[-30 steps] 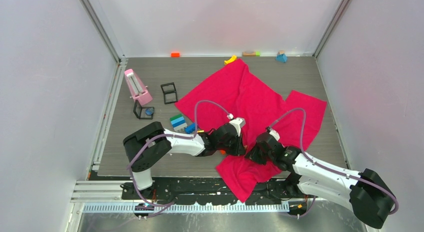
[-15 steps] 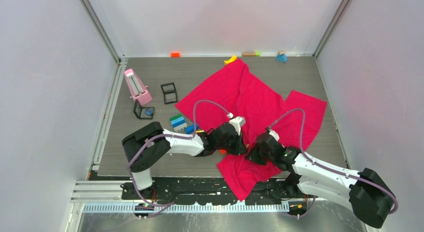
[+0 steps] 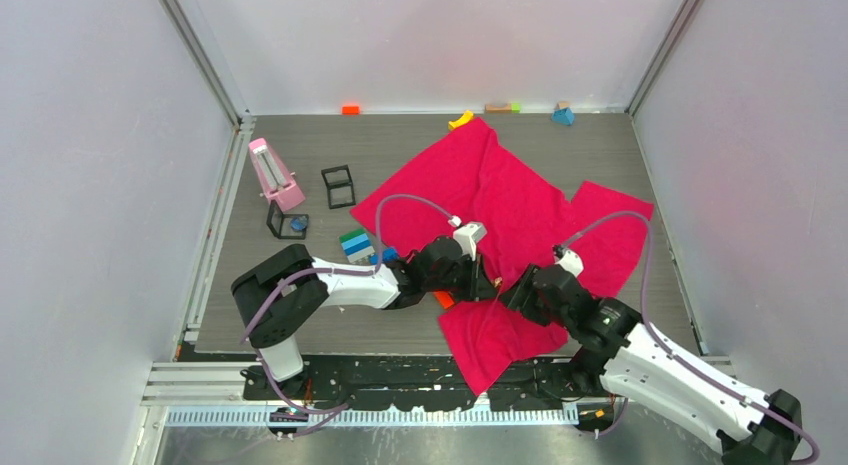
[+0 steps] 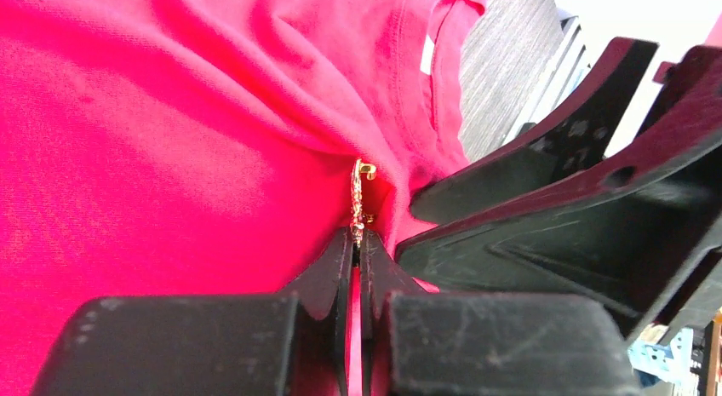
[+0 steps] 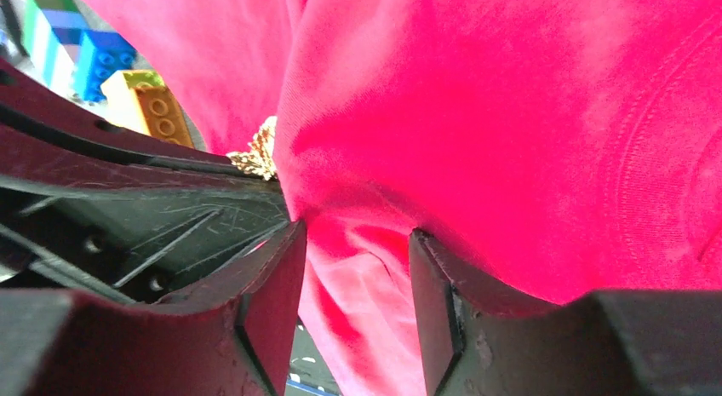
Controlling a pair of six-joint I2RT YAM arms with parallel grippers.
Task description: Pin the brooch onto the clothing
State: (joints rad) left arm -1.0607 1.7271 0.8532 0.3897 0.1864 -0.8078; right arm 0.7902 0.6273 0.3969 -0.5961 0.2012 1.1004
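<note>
Now the left gripper (image 4: 358,243), low in the middle of its view, pinches the brooch (image 4: 361,196) tight against the red shirt (image 3: 500,195). The right gripper (image 5: 353,243) opens at a fold of the red shirt just beside it.

The left gripper (image 4: 358,243) had its jaws nearly closed on the brooch (image 4: 362,196), a thin gold-coloured piece with a hooked tip that stood against a fold of the clothing (image 4: 170,132). The right gripper (image 4: 409,230) sat just beside it. The white neck label (image 4: 426,55) showed near the grey table (image 4: 502,64).
</note>
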